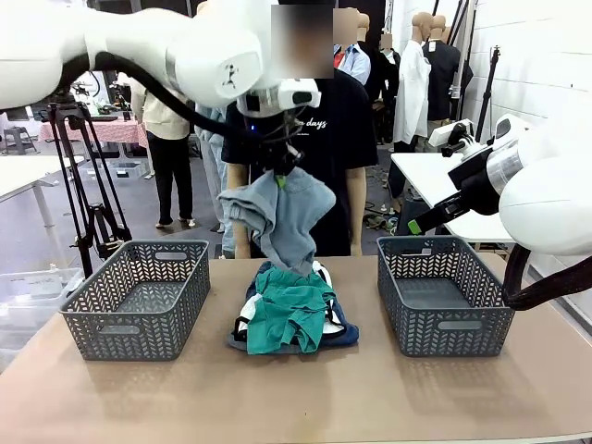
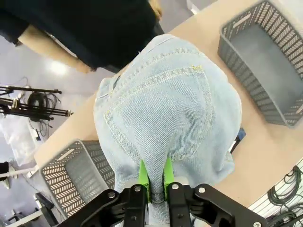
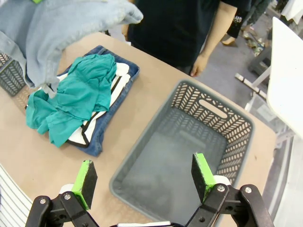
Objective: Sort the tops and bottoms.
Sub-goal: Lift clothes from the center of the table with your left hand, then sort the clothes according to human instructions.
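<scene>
Since the left gripper (image 2: 155,176) is pinched shut on a fold of the faded grey-blue denim (image 1: 282,217), with the garment hanging in the air at the table's (image 1: 296,398) centre, the step in hand looks to be carrying this first of the bottoms to a basket. The denim's lower hem dangles close over the pile, where the teal-green top (image 1: 289,314) lies crumpled on the white shorts with black trim (image 3: 102,106) and the mid-blue denim shorts (image 3: 97,142). A good move would therefore lift a little more before going sideways, so the hem cannot drag the top along. Seen from the front, the left basket (image 1: 88,296) sits at 9 o'clock of the pile and the right basket (image 1: 444,326) at 3 o'clock, with a person (image 1: 356,139) standing at 12 o'clock. Nothing marks which basket is for bottoms, so the choice made now should hold for the other two. The 9 o'clock basket is probably the easier reach for this arm. The right gripper (image 3: 145,178) hovers with its jaws spread wide above the 3 o'clock basket, holding nothing, so a swing that way risks crowding it. Lower the cloth inside the rim before letting go, since a bunched grip can drop denim over the wall.
</scene>
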{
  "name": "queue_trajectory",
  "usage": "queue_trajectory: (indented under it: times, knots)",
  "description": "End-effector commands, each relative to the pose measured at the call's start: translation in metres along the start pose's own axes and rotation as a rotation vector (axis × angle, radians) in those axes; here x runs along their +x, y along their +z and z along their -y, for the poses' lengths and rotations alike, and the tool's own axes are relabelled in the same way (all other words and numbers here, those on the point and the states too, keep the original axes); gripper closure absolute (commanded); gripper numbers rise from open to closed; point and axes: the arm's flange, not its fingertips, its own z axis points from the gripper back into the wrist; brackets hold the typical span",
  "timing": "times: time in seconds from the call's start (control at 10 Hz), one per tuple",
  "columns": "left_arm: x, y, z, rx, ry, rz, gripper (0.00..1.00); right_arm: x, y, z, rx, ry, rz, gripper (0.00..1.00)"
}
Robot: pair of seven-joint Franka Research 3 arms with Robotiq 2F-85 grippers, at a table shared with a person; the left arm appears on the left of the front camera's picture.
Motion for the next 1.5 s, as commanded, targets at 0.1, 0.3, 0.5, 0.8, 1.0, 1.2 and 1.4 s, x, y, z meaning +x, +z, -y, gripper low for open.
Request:
queue_trajectory:
  times: [0.1, 0.3, 0.5, 0.8, 1.0, 1.2, 1.4]
  knots:
    - [-0.004, 0.030, -0.002, 0.001, 0.030, 0.049, 1.00, -0.001, -0.001, 0.000, 0.007, 0.000, -0.001, 0.00]
    - [0.004, 0.014, 0.001, 0.000, 0.000, 0.024, 1.00, -0.001, -0.001, 0.000, 0.007, 0.000, -0.001, 0.00]
    - [0.004, 0.014, 0.001, 0.000, 0.000, 0.024, 1.00, -0.001, -0.001, 0.000, 0.007, 0.000, -0.001, 0.00]
    - [0.004, 0.014, 0.001, 0.000, 0.000, 0.024, 1.00, -0.001, -0.001, 0.000, 0.007, 0.000, -0.001, 0.00]
    - [0.004, 0.014, 0.001, 0.000, 0.000, 0.024, 1.00, -0.001, -0.001, 0.000, 0.007, 0.000, -0.001, 0.00]
    - [0.004, 0.014, 0.001, 0.000, 0.000, 0.024, 1.00, -0.001, -0.001, 0.000, 0.007, 0.000, -0.001, 0.00]
    - [0.004, 0.014, 0.001, 0.000, 0.000, 0.024, 1.00, -0.001, -0.001, 0.000, 0.007, 0.000, -0.001, 0.00]
